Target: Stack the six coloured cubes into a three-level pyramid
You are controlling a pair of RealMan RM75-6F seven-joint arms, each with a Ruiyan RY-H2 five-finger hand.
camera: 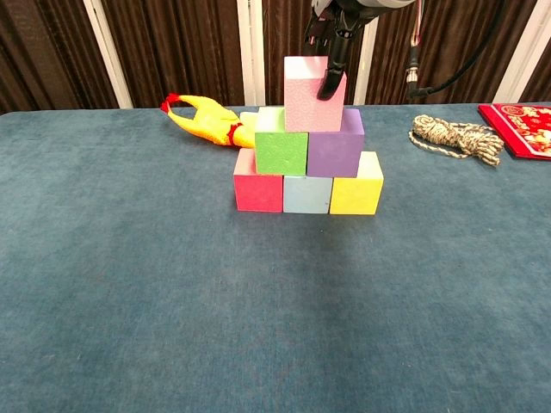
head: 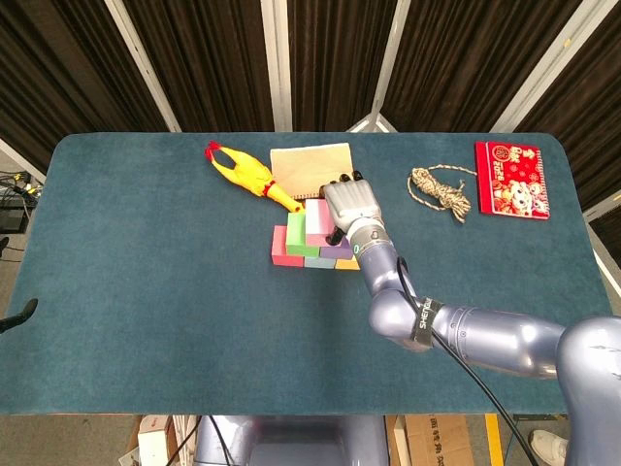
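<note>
I see the pink cube point(camera: 313, 93) atop the green cube point(camera: 281, 151) and purple cube point(camera: 335, 153), which sit on the red, pale blue and yellow cubes mid-bench point(camera: 129, 284). My right hand point(head: 350, 206) grasps the pink cube. Left hand mostly out of frame.

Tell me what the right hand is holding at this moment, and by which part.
The right hand holds the pink cube at the pyramid's top, reaching down from above: one finger lies down its front face near the right edge. The fingers behind the cube are hidden.
</note>
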